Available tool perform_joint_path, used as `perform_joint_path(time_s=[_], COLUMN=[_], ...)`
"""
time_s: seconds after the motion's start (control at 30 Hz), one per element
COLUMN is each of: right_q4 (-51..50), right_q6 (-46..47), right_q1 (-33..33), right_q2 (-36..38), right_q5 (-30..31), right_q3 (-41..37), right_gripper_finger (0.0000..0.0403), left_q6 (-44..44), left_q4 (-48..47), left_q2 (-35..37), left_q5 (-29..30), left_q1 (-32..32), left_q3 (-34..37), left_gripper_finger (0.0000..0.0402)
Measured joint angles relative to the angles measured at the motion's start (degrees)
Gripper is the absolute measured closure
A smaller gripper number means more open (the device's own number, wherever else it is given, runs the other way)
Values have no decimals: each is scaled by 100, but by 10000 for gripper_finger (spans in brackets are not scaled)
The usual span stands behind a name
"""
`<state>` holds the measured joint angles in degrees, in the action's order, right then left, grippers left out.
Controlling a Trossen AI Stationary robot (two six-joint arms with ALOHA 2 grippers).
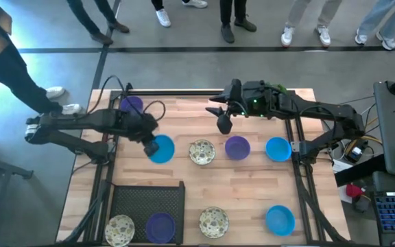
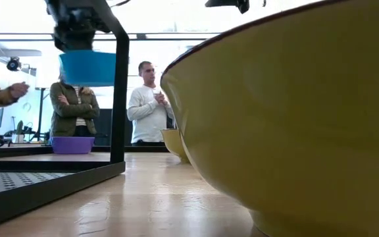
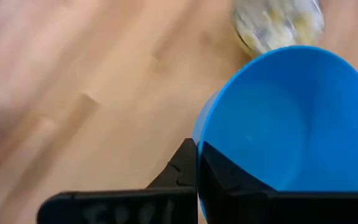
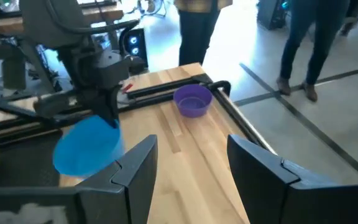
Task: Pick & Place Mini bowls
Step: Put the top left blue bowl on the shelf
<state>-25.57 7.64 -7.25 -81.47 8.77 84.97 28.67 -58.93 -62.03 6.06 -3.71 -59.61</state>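
Yellow-walled bowl (image 2: 295,131) looms nearest the low camera. At 9 o'clock on the table (image 1: 252,199), the left gripper (image 1: 149,142) is clamped on the rim of a blue bowl (image 1: 162,149), tilted and lifted clear for carrying. At 12 o'clock, the right gripper (image 1: 223,123) hovers partly open and empty above a purple bowl (image 1: 237,147), likely ready to descend.

Both arms are dark, built of slim tubular links with chunky black joint housings. A black cable (image 1: 146,108) loops over the left arm at centre left; a green light (image 1: 256,104) glows on the right arm, upper centre.
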Motion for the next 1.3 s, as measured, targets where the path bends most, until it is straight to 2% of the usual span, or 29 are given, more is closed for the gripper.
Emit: perform_joint_path(time_s=[0.1,0.3,0.53,0.7,0.93,1.17,1.3], right_q4=[-175,-473,-477,-579,-598,-598,-598], right_q6=[-102,-268,-700,-916,-791,-784,-778], right_q1=[0,0,-2,-2,-2,-2,-2], right_q2=[5,7,8,9,9,9,9], right_q5=[-404,-1232,-2101,-2734,-2789,-2789,-2789], right_q3=[0,0,0,0,0,0,0], right_gripper_finger=[211,211,211,211,211,211,211], left_q6=[-164,-152,327,767,1078,1202,1195], left_q4=[-45,-81,124,657,1107,1821,1905], left_q2=[-1,-48,-177,-278,-388,-476,-512], left_q5=[-608,-1390,-1525,-1525,-1511,-1505,-1519], left_q1=[184,820,1742,2208,2619,2685,2728], left_q3=[80,301,753,1077,1503,1964,2107], left_gripper_finger=[401,401,401,401,401,401,401])
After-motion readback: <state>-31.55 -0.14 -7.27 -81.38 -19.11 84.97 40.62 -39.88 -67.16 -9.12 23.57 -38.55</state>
